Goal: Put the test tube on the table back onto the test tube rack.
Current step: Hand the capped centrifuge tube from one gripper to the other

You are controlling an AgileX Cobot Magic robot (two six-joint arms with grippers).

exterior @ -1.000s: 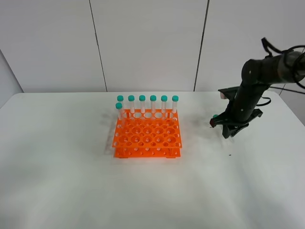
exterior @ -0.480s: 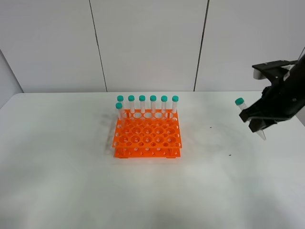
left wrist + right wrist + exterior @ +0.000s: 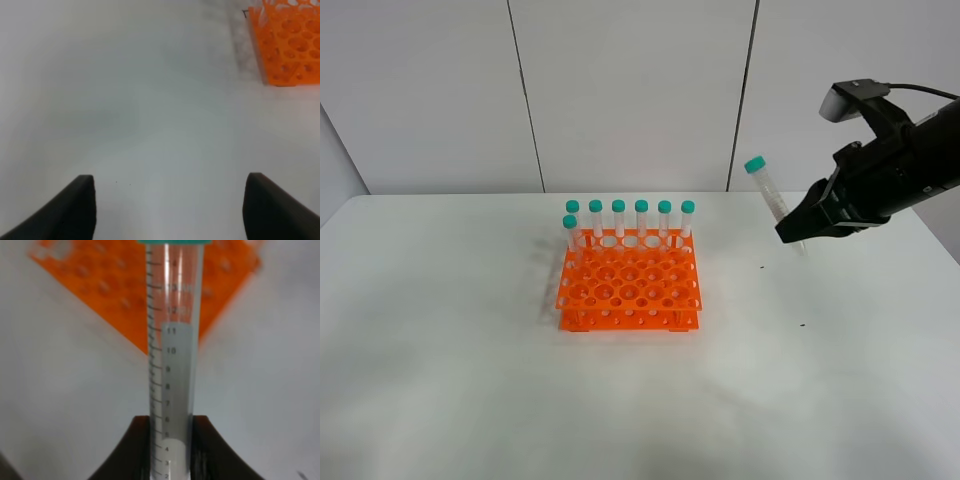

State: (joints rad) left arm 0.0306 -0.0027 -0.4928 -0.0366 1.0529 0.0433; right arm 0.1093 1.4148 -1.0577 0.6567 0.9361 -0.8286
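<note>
The right fingers [image 3: 132, 450] are closed on the lower part of the test tube [image 3: 172, 365], one on each side of it just above the conical tip, so the tube is gripped and nothing else is held. In the high view the test tube [image 3: 770, 195] is held clear of the desk [image 3: 470, 380], in the air over the part near the far right corner. It is tilted, with its teal cap uppermost and leaning toward the test tube rack [image 3: 630, 280]. Its tip shows below the fingers.

The rack is well apart from the tube. It stands about midway between the left and right edges of the desk, nearer the far edge than the near one. Seven other capped tubes [image 3: 641, 215] are stood in it: six in the row along its far side and one just in front of that row at the left end. Most of its holes are seen to be free.

The left fingers [image 3: 75, 210] are spread wide with nothing between them. They are held over bare desk, with a corner of the rack showing ahead of them in the left wrist view.

The pick-up is judged done, since no tube is seen lying on the desk. What is left is judged to be the carry across to the rack, the righting of the tube over a free hole, the lowering tip first, and the release.
</note>
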